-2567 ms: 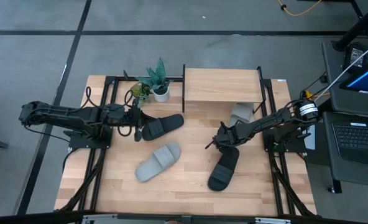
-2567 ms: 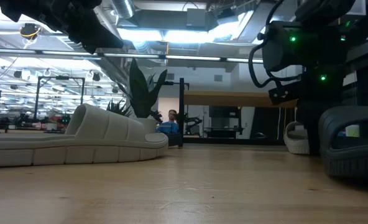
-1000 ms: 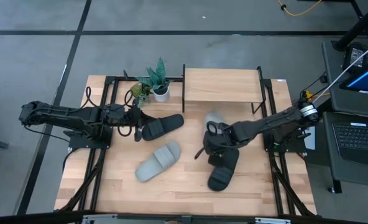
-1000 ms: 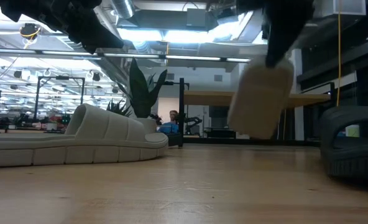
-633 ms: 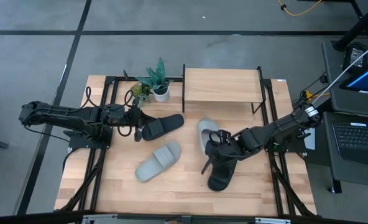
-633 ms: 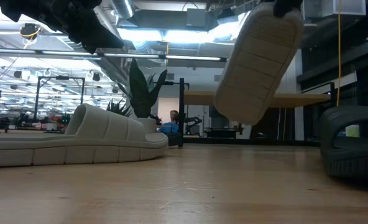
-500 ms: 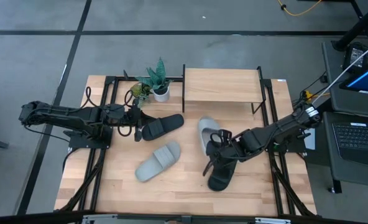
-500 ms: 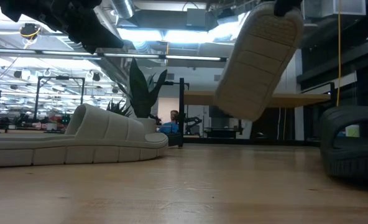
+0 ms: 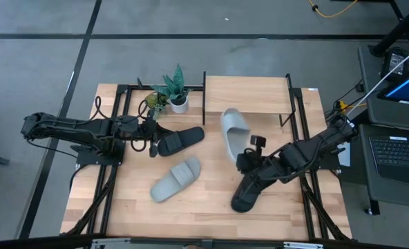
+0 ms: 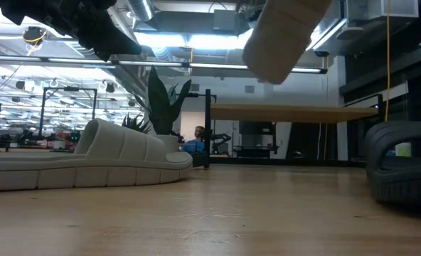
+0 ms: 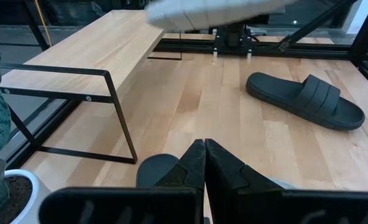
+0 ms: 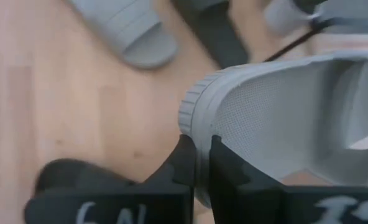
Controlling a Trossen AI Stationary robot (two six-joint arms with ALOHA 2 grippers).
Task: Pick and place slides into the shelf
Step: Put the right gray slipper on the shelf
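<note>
between your right gripper (image 12: 196, 163) fingers sits the heel rim of a pale slide (image 9: 234, 133), pinched and held in the air, just in front of the shelf (image 9: 246, 95). left gripper (image 11: 204, 163): fingers pressed together over a black slide (image 9: 179, 140). on the table (image 9: 204, 207) lie a second pale slide (image 9: 176, 180) and another black slide (image 9: 248, 191), well apart.

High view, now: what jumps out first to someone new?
The pale slide held in the air by the right gripper, in front of the shelf; its fingers pinch the slide's rim. The left gripper sits at a black slide beside the potted plant. Another pale slide and another black slide lie on the table.
</note>
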